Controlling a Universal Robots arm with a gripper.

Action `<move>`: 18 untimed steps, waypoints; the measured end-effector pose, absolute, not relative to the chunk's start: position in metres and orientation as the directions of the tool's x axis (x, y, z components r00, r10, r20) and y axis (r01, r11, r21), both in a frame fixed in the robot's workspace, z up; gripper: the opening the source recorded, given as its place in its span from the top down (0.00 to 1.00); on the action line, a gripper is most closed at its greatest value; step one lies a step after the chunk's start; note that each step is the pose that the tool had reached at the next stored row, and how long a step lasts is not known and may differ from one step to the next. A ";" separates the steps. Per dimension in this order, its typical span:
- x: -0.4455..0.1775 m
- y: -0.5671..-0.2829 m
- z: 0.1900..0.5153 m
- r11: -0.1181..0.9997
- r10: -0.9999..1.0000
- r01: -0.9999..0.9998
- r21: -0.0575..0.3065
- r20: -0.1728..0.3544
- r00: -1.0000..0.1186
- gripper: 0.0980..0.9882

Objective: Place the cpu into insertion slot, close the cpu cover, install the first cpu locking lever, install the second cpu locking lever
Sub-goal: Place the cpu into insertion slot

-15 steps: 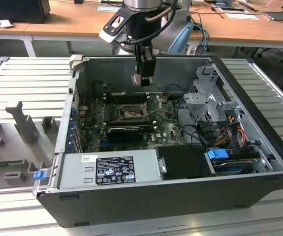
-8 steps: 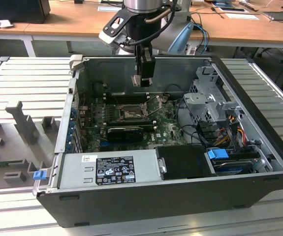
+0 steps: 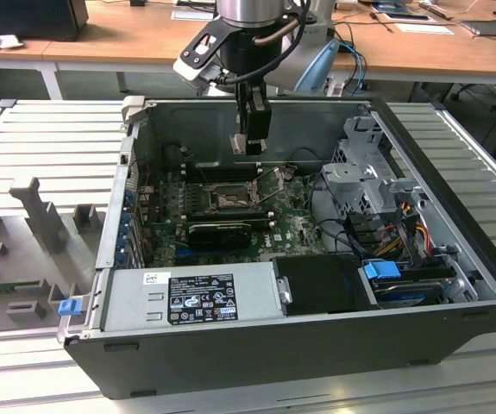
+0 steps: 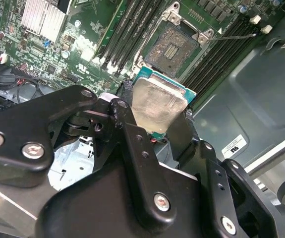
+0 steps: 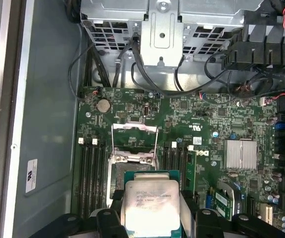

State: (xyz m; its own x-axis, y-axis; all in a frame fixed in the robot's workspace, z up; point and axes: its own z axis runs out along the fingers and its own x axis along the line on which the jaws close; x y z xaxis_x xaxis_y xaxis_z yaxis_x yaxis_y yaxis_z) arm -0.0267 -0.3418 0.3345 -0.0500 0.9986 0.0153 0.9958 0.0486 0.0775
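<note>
We see the gripper (image 3: 251,145) clamped on the cpu (image 4: 157,104), its fingers (image 4: 127,124) pinching opposite edges and holding the chip in the air inside the open case (image 3: 317,345). The slot (image 4: 173,45) sits just past the chip's edge with its contacts uncovered and its cover (image 5: 134,128) swung up. Black memory rails (image 5: 90,178) crowd the slot closely on both sides. We find more room toward the grey case wall (image 4: 241,94), which stands well apart from the slot.
</note>
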 end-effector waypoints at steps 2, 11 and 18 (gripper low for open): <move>-0.027 -0.342 0.333 0.048 0.999 0.996 0.077 0.015 -0.050 0.52; -0.028 -0.342 0.321 0.034 0.999 0.996 0.078 0.015 -0.036 0.52; -0.031 -0.342 0.309 -0.008 1.000 0.996 0.083 0.015 0.007 0.52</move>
State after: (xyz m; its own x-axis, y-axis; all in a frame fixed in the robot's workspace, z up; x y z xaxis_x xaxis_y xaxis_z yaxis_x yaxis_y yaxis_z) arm -0.0312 -0.3418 0.3089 0.0067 0.9999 0.0150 0.9965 -0.0079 0.0833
